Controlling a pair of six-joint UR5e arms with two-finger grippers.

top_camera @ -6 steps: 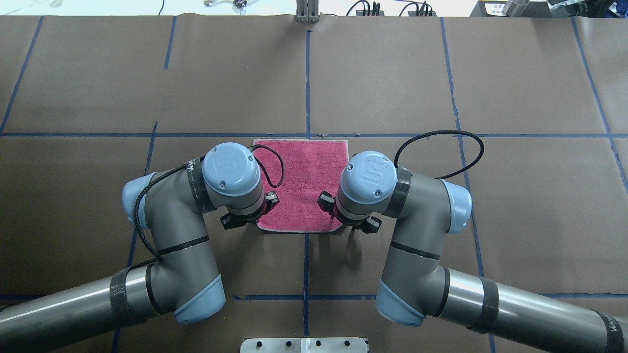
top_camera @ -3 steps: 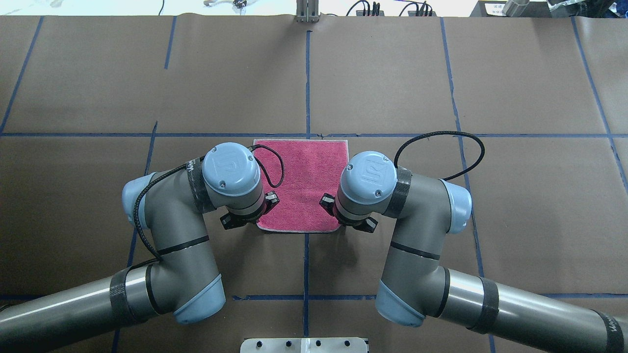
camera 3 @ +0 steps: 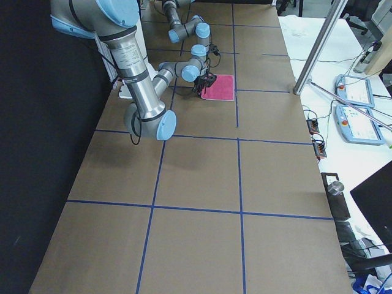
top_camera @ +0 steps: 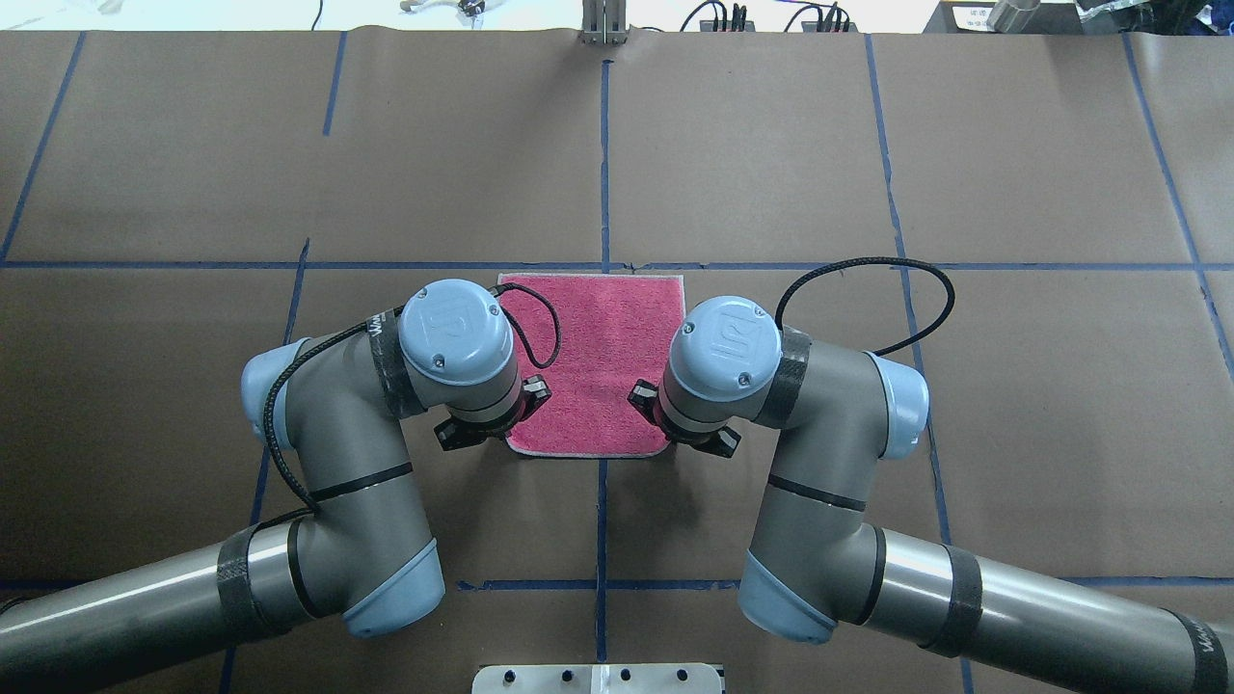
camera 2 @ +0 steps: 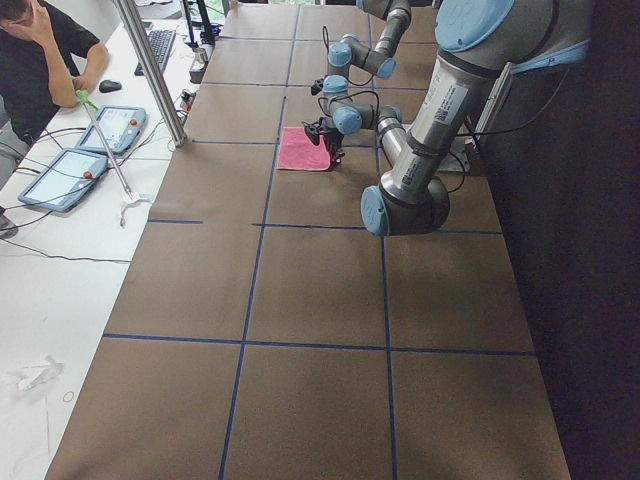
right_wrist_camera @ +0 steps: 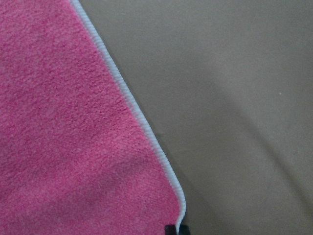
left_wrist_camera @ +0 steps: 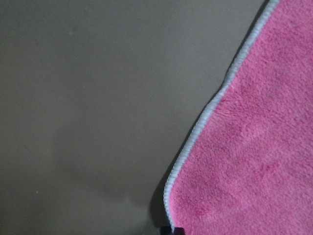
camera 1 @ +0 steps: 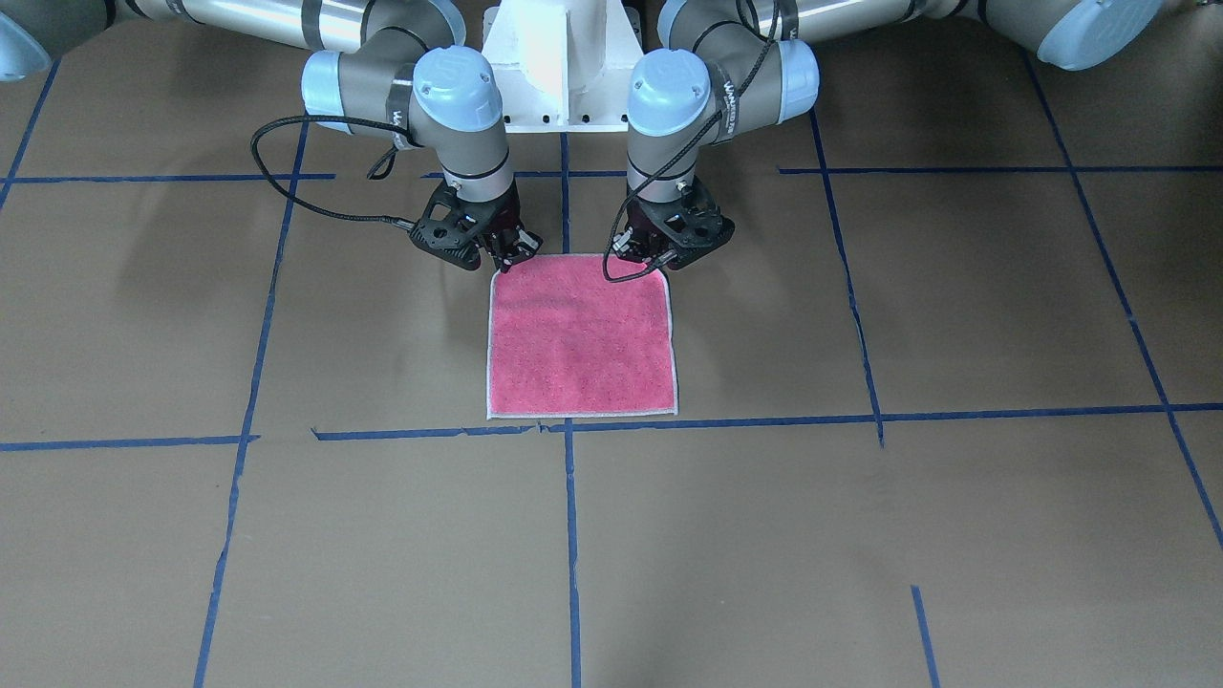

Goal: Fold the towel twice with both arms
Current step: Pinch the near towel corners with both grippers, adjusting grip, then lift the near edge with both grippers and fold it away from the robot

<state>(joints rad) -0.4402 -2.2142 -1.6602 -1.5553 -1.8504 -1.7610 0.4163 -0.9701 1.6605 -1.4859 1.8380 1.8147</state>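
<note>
The towel (camera 1: 580, 339) lies flat and open on the table (camera 1: 860, 535), pink side up, with a thin white edge all round. It sits in the middle of the table, close to the robot. Its far edge lies right along a blue tape line (camera 1: 726, 421), and another blue line goes under its middle.

The table is covered with brown paper. Blue tape lines cut the paper into big boxes. Soft shadows of the arms fall on the paper beside the towel.

The left arm (top_camera: 337, 453) and the right arm (top_camera: 829, 453) bend in from both sides. The left gripper (camera 1: 642, 256) is down at one near corner of the towel. The right gripper (camera 1: 506, 253) is down at the other near corner. The fingers are low and small, and they are pinching the cloth. Each wrist view shows only a tiny black tip beside the white edge.

The white base (camera 1: 559, 57) stands between the arms. A white desk (camera 2: 60, 290) runs along the far side of the table. On it are flat screens (camera 2: 110, 128). A shiny metal pole (camera 2: 150, 70) stands at the table's edge. A person (camera 2: 40, 50) sits at the desk with a hand up on the head.
</note>
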